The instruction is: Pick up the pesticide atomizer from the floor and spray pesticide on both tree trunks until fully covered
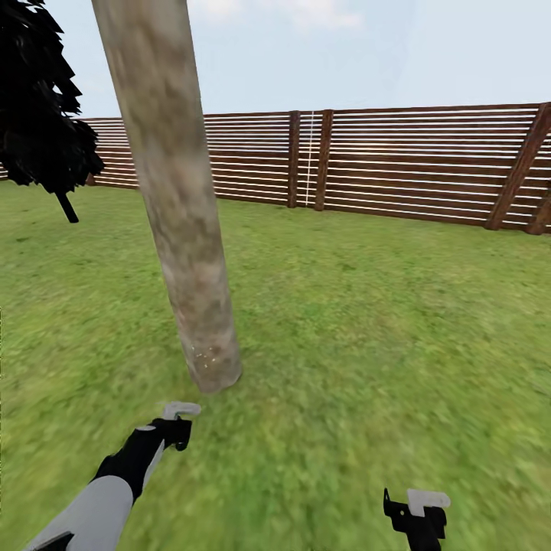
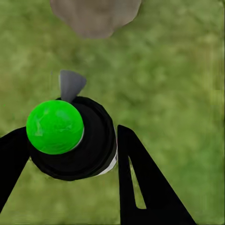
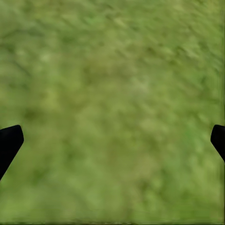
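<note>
Grass [image 1: 367,344] covers the ground all the way to the brown wooden fence [image 1: 428,164] at the back, under a pale sky. A tall tree trunk [image 1: 172,191] stands at about 11 o'clock from the robot, grey and tan, leaning a little, and wider at the top. A few tiny white specks [image 1: 205,353] sit on the bark low down. A black pointy tree [image 1: 38,107] stands far off at 10 o'clock.

The left gripper [image 1: 177,422] reaches toward the foot of the trunk, near it but not touching. In the left wrist view its two black fingers [image 2: 140,183] pinch the spray bottle [image 2: 89,145] (round and black, with a bright green ball on top and a small grey nozzle pointing at the trunk [image 2: 96,16]).

The right gripper [image 1: 417,513] hangs low at 1 o'clock over bare grass [image 3: 112,112]. Its fingertips [image 3: 9,143] are spread wide apart, with nothing between them
</note>
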### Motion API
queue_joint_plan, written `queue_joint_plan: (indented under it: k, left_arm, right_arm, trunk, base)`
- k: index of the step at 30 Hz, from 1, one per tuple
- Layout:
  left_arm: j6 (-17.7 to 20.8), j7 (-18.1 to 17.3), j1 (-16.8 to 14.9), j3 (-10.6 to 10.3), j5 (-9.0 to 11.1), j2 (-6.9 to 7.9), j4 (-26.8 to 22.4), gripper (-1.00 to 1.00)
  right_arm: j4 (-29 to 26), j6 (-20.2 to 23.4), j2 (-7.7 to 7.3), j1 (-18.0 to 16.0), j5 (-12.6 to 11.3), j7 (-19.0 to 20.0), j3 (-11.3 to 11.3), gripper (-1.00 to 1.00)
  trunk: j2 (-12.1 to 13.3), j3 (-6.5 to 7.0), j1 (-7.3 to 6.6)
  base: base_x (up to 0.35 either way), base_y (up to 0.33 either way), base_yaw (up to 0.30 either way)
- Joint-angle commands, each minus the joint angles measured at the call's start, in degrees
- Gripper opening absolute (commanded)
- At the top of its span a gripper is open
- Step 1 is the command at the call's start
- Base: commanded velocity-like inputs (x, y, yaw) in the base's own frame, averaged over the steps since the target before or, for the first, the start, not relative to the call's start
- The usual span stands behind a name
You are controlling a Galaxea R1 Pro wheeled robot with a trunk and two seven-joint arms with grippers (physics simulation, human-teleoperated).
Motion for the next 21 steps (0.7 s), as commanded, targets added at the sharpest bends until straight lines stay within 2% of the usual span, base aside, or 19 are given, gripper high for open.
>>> queue_joint_plan:
  k: [1, 3, 5, 7, 10, 11, 12, 14, 15, 16, 17, 18, 19, 21]
  left_arm:
    - [-0.03, 0.02, -0.06, 0.02, -0.26, -1.07, -0.31, -1.00]
    - [0.31, 0.00, -0.09, -0.01, -0.24, -2.02, -2.42, -1.00]
    - [0.84, 0.02, -0.18, -0.02, -0.18, -2.23, -6.18, -1.00]
    - [1.76, -0.81, -0.75, 0.18, -0.15, -1.51, -9.41, -1.00]
    - [4.70, -3.31, -1.62, 0.38, -0.07, 0.87, -11.26, -1.00]
    - [4.98, -3.91, -1.69, 0.27, -0.10, 0.89, -11.46, -1.00]
    - [5.09, -4.40, -1.80, 0.12, -0.11, 0.23, -11.60, -1.00]
    - [5.03, -4.58, -1.94, -0.13, -0.23, -2.60, -11.82, -1.00]
    - [5.14, -4.65, -1.99, -0.37, -0.21, -3.47, -12.39, -1.00]
    - [5.23, -4.73, -1.97, -0.46, -0.18, -3.74, -13.20, -1.00]
    - [5.30, -4.86, -1.96, -0.24, -0.08, -3.21, -14.18, -1.00]
    - [5.31, -4.91, -1.95, 0.11, 0.12, -0.62, -14.47, -1.00]
    - [5.32, -5.09, -1.95, 0.14, 1.24, 1.13, -14.53, -1.00]
    - [5.26, -5.19, -1.95, -0.23, 2.54, 1.59, -14.60, -1.00]
  right_arm:
    - [0.02, 0.00, 0.00, 0.00, 0.00, 0.00, 0.00, 1.00]
    - [0.03, 0.01, 0.00, 0.00, 0.00, 0.00, 0.00, 1.00]
    - [0.04, 0.01, 0.00, 0.00, 0.00, 0.00, 0.00, 1.00]
    - [0.04, 0.01, 0.00, 0.00, 0.03, 0.00, 0.00, 1.00]
    - [0.04, 0.01, 0.00, 0.00, 0.03, 0.00, 0.00, 1.00]
    - [0.04, 0.01, 0.00, 0.00, 0.03, 0.00, 0.00, 1.00]
    - [0.04, 0.01, 0.00, 0.00, 0.01, 0.00, 0.00, 1.00]
    - [0.10, 0.01, 0.00, 0.00, 0.07, 0.00, 0.00, 1.00]
    - [0.11, 0.01, 0.00, 0.00, 0.08, 0.00, 0.00, 1.00]
    - [0.12, 0.01, 0.00, 0.00, 0.08, 0.01, 0.00, 1.00]
    - [0.12, 0.01, 0.00, 0.00, 0.09, 0.00, 0.00, 1.00]
    - [0.12, 0.01, 0.00, 0.00, 0.09, 0.00, 0.00, 1.00]
    - [0.12, 0.01, 0.00, 0.00, 0.09, 0.00, 0.00, 1.00]
    - [0.12, 0.01, 0.00, 0.00, 0.09, 0.00, 0.00, 1.00]
  trunk:
    - [0.00, 0.00, 0.00]
    - [0.00, 0.00, 0.00]
    - [0.00, 0.00, 0.00]
    - [0.00, 0.00, 0.00]
    - [0.00, 0.00, 0.00]
    - [0.00, 0.00, 0.00]
    - [0.00, 0.00, 0.00]
    - [0.00, 0.00, 0.00]
    - [0.00, 0.00, 0.00]
    - [0.00, 0.00, 0.00]
    - [0.00, 0.00, 0.00]
    - [0.00, 0.00, 0.00]
    - [0.00, 0.00, 0.00]
    - [0.00, 0.00, 0.00]
  base:
    - [-0.068, 0.000, 0.000]
    - [-0.026, 0.000, 0.000]
    - [-0.007, 0.000, 0.000]
    - [-0.001, 0.000, 0.000]
    - [0.000, 0.000, 0.000]
    - [0.000, 0.000, 0.000]
    - [0.000, 0.000, 0.000]
    - [0.000, 0.000, 0.000]
    - [0.000, 0.000, 0.000]
    - [0.000, 0.000, 0.000]
    - [0.000, 0.000, 0.000]
    - [0.000, 0.000, 0.000]
    - [0.000, 0.000, 0.000]
    - [0.000, 0.000, 0.000]
